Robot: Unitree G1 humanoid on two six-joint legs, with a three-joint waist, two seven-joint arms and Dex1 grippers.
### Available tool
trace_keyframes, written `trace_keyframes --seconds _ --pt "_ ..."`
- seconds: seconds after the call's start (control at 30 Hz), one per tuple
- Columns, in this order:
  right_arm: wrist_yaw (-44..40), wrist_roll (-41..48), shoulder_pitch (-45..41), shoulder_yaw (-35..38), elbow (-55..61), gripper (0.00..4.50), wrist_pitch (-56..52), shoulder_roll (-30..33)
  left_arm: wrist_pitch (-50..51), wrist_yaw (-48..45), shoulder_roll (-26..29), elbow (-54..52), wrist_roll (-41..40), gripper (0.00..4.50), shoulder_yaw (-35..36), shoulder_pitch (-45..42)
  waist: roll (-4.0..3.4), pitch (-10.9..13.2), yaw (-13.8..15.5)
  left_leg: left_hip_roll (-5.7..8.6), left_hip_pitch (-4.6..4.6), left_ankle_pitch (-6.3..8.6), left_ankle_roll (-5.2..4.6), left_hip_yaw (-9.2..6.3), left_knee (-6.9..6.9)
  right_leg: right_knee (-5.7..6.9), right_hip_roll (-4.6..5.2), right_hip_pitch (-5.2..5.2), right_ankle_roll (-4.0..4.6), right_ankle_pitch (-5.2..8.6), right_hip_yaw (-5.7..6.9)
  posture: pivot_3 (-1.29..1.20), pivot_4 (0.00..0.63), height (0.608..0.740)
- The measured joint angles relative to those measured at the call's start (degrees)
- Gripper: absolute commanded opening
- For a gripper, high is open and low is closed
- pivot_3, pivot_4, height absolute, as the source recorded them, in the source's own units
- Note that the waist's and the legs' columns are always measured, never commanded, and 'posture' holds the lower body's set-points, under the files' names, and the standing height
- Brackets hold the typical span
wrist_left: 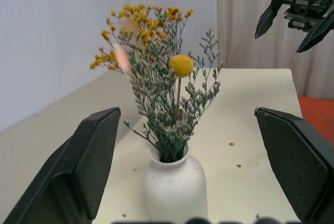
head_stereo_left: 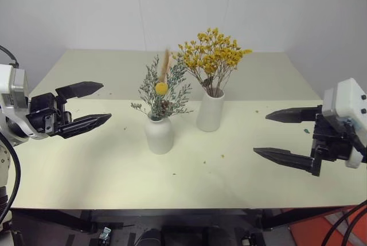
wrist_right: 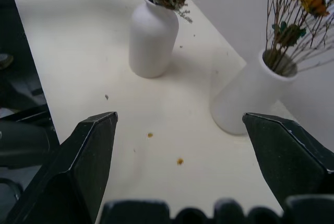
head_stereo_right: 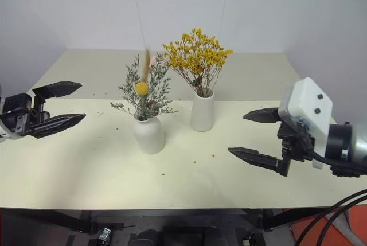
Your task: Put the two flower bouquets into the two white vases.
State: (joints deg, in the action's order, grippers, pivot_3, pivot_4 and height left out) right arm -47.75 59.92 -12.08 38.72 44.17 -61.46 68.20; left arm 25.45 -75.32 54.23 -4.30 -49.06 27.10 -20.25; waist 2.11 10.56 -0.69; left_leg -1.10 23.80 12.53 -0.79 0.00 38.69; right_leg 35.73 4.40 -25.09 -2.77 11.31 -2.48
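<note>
Yellow bouquet (head_stereo_left: 212, 54) in tall vase (head_stereo_left: 210, 111), grey-green bouquet (head_stereo_left: 163, 91) in round vase (head_stereo_left: 159, 134) (left gripper (head_stereo_left: 86, 105), right gripper (head_stereo_left: 281, 134) spread, empty).

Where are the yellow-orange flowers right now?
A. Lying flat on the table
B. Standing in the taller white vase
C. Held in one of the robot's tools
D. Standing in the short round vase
B. The yellow-orange flowers stand with their stems down in the mouth of the taller white vase, while the short round vase beside it holds the grey-green bunch.
</note>
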Motion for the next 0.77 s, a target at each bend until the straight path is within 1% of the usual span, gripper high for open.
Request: trace_keyframes --seconds 0.13,0.3,0.43,0.53,0.63,0.77 --pt "-1.4 0.0 4.3 5.4 0.3 4.5 -1.6 0.9 0.0 -0.8 0.5 0.9 0.7 4.49 -0.6 0.0 0.0 0.0 0.1 0.0 0.0 0.0 0.0 0.0 0.0 0.0 0.0 0.01 0.03 0.02 0.0 0.0 0.15 0.74" --pt "-4.2 0.0 10.1 12.4 0.6 4.5 -4.2 1.2 -3.8 -1.4 0.7 4.6 6.2 4.49 -3.5 -2.5 0.01 0.0 0.3 0.01 -0.01 0.0 0.0 0.01 0.0 -0.01 0.0 0.03 0.07 0.06 0.0 0.0 0.15 0.74" --pt "-5.2 -0.1 13.7 17.0 2.8 4.5 -5.1 0.9 -7.1 -2.9 0.5 8.7 8.8 4.49 -4.8 -4.8 0.02 0.0 0.5 0.0 0.0 0.0 0.0 0.01 0.0 -0.02 -0.01 0.02 0.02 0.03 0.0 0.0 0.15 0.74" --pt "-4.9 -0.1 16.2 19.7 4.6 4.5 -5.3 -0.3 -11.5 -1.3 -0.7 12.2 12.5 4.49 -6.1 -8.2 0.04 0.0 0.8 0.02 -0.03 0.0 0.0 0.0 0.01 -0.02 0.0 0.08 -0.03 0.01 0.01 0.0 0.15 0.74" --pt "-4.3 0.1 17.8 21.8 6.0 4.5 -5.6 -1.1 -14.0 0.3 -3.1 15.4 14.2 4.49 -7.0 -11.0 0.05 0.0 1.1 0.02 -0.01 0.0 0.0 0.0 0.02 -0.03 -0.01 0.09 -0.06 -0.01 0.01 0.0 0.15 0.74" --pt "-4.1 0.1 21.5 25.9 7.7 4.5 -6.3 -3.1 -15.4 -2.0 -3.5 19.2 15.5 4.49 -9.0 -13.7 0.1 -0.1 1.3 0.03 0.0 0.0 0.0 -0.01 0.02 -0.04 -0.01 0.09 -0.07 -0.02 0.01 0.0 0.15 0.74"
